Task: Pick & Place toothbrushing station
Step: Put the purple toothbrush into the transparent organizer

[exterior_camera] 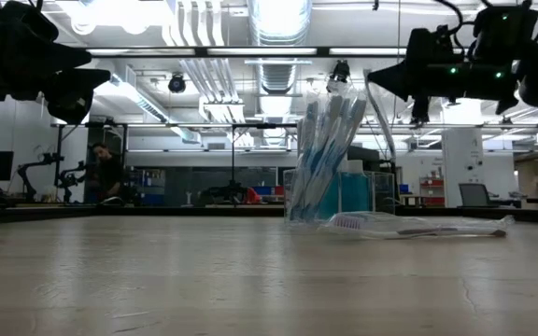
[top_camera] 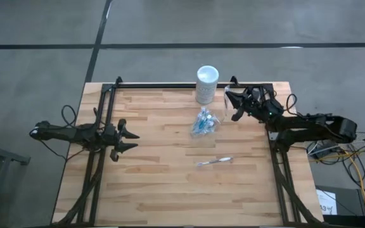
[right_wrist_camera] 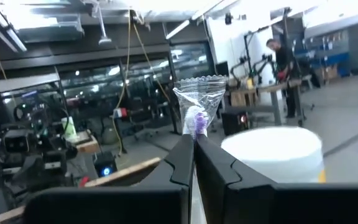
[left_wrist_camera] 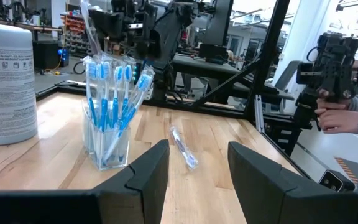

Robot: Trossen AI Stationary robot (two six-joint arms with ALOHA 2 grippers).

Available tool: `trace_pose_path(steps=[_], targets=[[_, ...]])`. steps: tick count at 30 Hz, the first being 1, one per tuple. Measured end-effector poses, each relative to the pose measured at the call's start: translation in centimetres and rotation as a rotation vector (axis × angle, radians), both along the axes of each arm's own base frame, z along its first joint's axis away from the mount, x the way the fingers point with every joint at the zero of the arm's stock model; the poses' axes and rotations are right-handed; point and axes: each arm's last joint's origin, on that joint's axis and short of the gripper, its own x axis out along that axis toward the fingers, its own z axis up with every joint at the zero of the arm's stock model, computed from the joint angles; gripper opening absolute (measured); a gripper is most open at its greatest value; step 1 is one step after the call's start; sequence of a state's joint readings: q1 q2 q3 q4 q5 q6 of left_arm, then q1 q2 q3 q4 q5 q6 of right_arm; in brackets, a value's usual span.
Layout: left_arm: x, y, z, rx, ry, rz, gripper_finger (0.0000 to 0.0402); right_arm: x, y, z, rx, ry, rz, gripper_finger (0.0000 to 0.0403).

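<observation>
The clear plastic cup (top_camera: 204,123) stands upright near the middle of the wooden table (top_camera: 157,190), packed with wrapped blue-and-white toothbrushes (left_wrist_camera: 112,93) standing heads up, with what may be teal tubes low inside it, though the low view is too cluttered to be sure. One more wrapped toothbrush (top_camera: 214,161) lies flat on the boards on the near side of the cup, its long axis running roughly across the table, left to right. Just behind the cup stands a white cylinder canister (top_camera: 207,84). The right gripper (right_wrist_camera: 194,146) hangs above the table beside the canister and just to the right of the cup, its fingers pressed together on a wrapped toothbrush (right_wrist_camera: 197,106) whose clear sleeve sticks up past the tips. The cup therefore lies a short way to the gripper's left and below it, so the right arm looks the nearer for a drop into the cup. The left gripper (top_camera: 129,140) waits well apart at the table's left, fingers spread and empty, pointing toward the cup.
</observation>
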State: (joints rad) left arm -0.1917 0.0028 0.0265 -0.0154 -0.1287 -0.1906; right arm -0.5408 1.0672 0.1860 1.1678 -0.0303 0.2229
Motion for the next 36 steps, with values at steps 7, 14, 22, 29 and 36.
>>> trace_pose_path(steps=[7,14,22,29,36], targets=[[0.0,0.0,0.0,0.0,0.0,-0.001,0.017,1.7,-0.8,-0.8,0.071,0.038,0.067,0.0008],[0.0,0.0,0.0,0.0,0.0,-0.001,0.017,3.2,-1.7,-1.2,0.08,0.081,0.091,0.0008],[0.0,0.0,0.0,0.0,0.0,-0.001,0.017,4.0,-2.1,-3.4,0.194,0.132,0.102,0.0008],[0.0,0.0,0.0,0.0,0.0,-0.001,0.017,3.9,-2.1,-4.6,0.219,0.16,0.09,0.0008],[0.0,0.0,0.0,0.0,0.0,-0.001,0.017,4.0,-2.2,-5.3,0.272,0.17,0.094,0.0008]])
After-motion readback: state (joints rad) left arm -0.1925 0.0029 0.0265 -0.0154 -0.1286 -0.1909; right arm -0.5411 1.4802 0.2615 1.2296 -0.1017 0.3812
